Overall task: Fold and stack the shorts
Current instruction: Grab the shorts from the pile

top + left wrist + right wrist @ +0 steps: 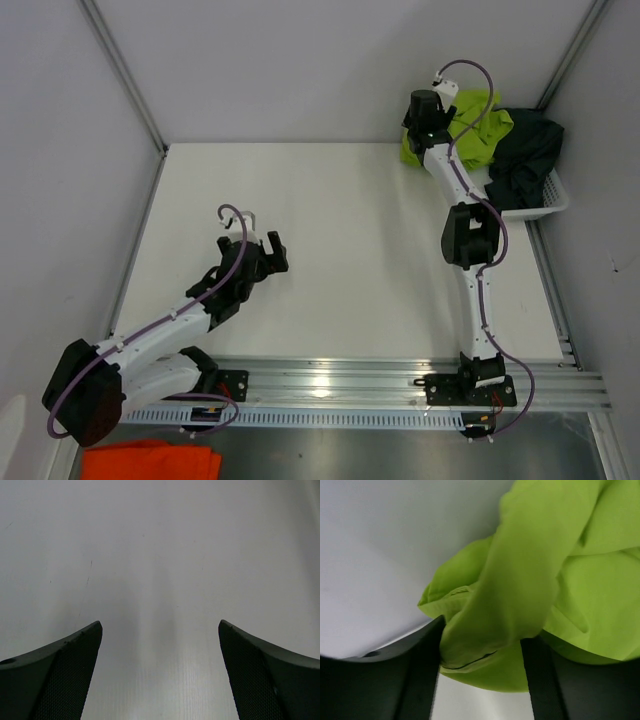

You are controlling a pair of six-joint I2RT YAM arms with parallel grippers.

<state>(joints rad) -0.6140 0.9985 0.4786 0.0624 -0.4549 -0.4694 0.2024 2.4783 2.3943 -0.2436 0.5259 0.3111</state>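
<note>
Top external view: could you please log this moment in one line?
left fingers open over table | right fingers closing on bright lime green fabric shorts | dark navy fabric shorts in white basket

lime green shorts (490, 120) bunched, spilling over the basket (557, 203) rim; dark shorts (525, 155) crumpled inside it

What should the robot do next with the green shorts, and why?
Probably the right gripper should pull the lime green shorts away from the basket onto the bare table. Green cloth is bunched between its fingers, the shorts lie crumpled at the basket's end, and the left gripper hovers open over the table.
</note>
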